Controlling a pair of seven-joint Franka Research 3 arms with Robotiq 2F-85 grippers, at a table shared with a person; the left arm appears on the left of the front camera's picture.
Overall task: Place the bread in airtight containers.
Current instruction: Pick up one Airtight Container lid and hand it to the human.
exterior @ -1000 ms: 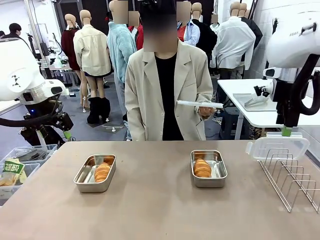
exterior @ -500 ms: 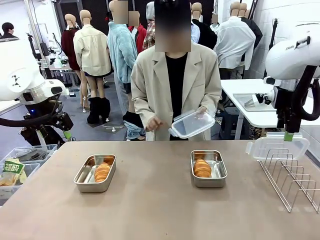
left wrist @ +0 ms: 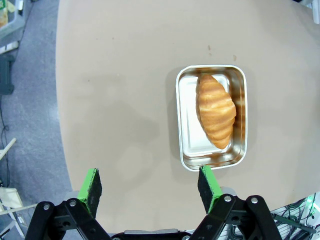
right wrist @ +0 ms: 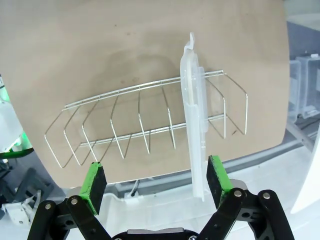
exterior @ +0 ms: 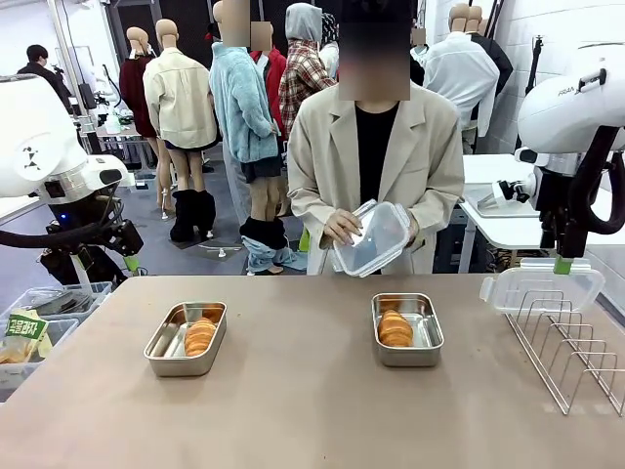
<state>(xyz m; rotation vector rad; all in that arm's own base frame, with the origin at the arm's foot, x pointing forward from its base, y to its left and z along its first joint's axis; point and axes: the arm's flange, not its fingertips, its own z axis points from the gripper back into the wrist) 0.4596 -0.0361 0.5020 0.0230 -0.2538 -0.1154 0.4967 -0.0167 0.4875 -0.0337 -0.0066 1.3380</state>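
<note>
Front view first: both croissants are already in their boxes. The left croissant point(exterior: 199, 336) sits in the left box point(exterior: 181, 367) and the right croissant point(exterior: 395, 328) in the right box point(exterior: 408, 359), neither with a lid on. The person across the table holds one lid point(exterior: 373, 237) in both hands point(exterior: 341, 227), above and beyond the right box. A spare lid point(exterior: 542, 288) stands on edge in the wire rack point(exterior: 576, 366).

Left wrist view: the left gripper point(left wrist: 150, 186) is spread wide with nothing in it. The left box lies ahead, off toward the picture-right finger. The croissant's long axis runs away from the gripper, slightly slanted, which the front view flattens.

Right wrist view: the right gripper point(right wrist: 155, 182) is also spread and empty, hanging over the rack. The spare lid lies ahead between the finger lines, close to the picture-right one, long edge pointing away. My guess is the right arm is nearer for that lid and needs a sideways nudge to centre.
</note>
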